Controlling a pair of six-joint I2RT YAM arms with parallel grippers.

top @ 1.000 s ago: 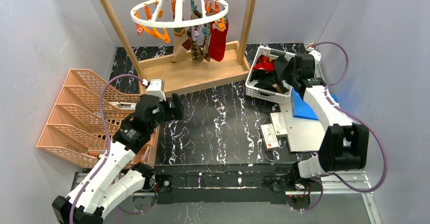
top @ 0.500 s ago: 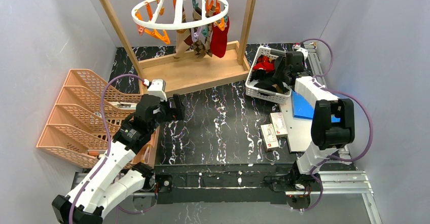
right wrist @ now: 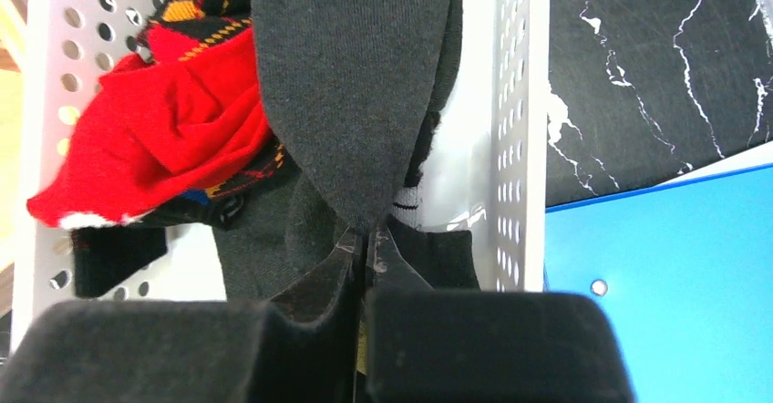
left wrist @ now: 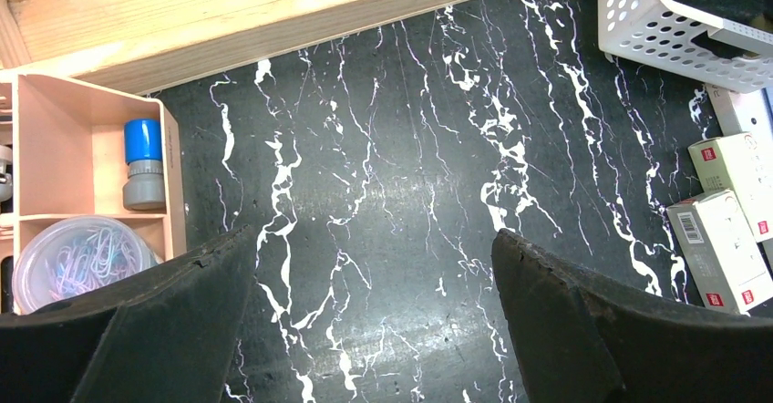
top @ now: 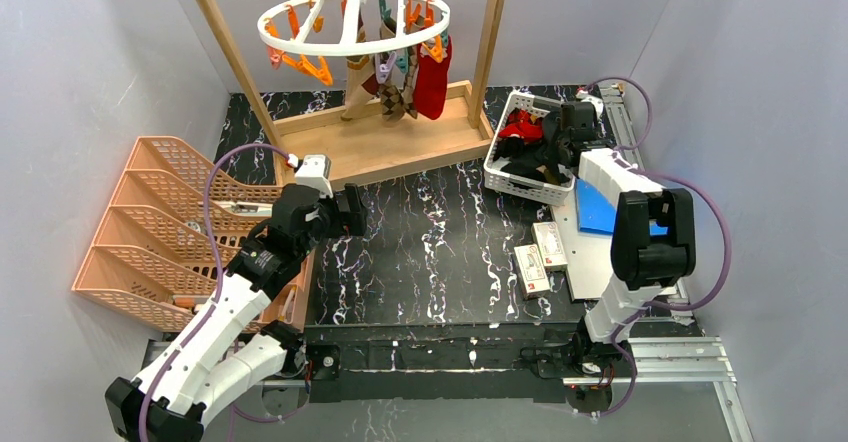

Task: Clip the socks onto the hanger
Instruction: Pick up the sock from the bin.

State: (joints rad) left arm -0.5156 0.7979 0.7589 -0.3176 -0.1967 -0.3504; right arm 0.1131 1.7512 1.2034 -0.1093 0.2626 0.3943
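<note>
The white ring hanger point(top: 300, 40) hangs from the wooden frame, with a red sock point(top: 432, 80) and argyle socks point(top: 390, 97) clipped under it. More socks point(top: 522, 128) lie in the white lattice basket point(top: 500, 176). My right gripper point(top: 556, 144) reaches into that basket. In the right wrist view its jaws point(right wrist: 369, 235) are shut on a fold of a dark grey sock point(right wrist: 355, 84), beside a red sock point(right wrist: 173, 139). My left gripper point(top: 352, 210) hovers over the marbled table, open point(left wrist: 374, 239), with nothing between its fingers.
An orange tiered tray point(top: 150, 222) stands at the left. Small white boxes point(top: 540, 252) and a blue folder point(top: 600, 212) lie right of centre. The wooden frame's base point(top: 380, 147) crosses the back. The orange tray holds a blue-capped bottle point(left wrist: 143, 161) and paper clips point(left wrist: 73, 257).
My right gripper has moved deeper into the basket and closed on the dark grey sock. The hanger swayed slightly. The left arm barely moved.
</note>
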